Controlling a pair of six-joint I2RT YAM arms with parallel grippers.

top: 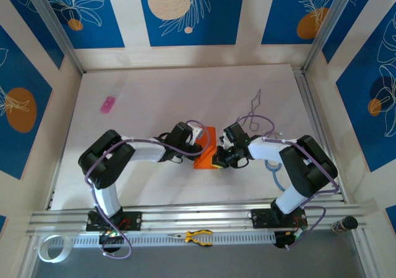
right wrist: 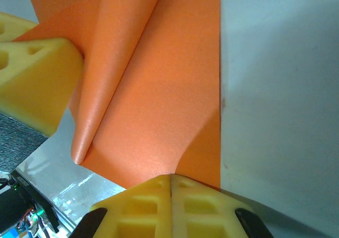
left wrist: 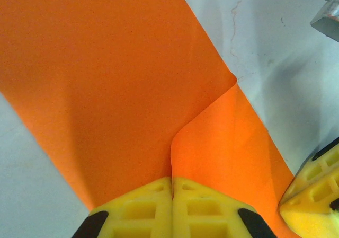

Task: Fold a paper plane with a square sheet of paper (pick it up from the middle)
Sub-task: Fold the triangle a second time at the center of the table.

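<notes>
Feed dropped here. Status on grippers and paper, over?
Left gripper shut on orange paper sheet. Right gripper shut on same sheet. Sheet curled between them. Small pink object well clear.

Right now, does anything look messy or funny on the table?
Yes. The square sheet of paper has a flap bent over in a soft, puffy curl instead of a flat crease. Also, yellow-handled pliers lie loose on the front rail by the arm bases.

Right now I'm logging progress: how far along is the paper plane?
Done: the orange sheet carries a first fold, one flap doubled over. In hand: left gripper pinches the flap, right gripper is shut on the flat part of the sheet. Remaining: no pointed dart yet; nose and wing folds probably remain.
</notes>
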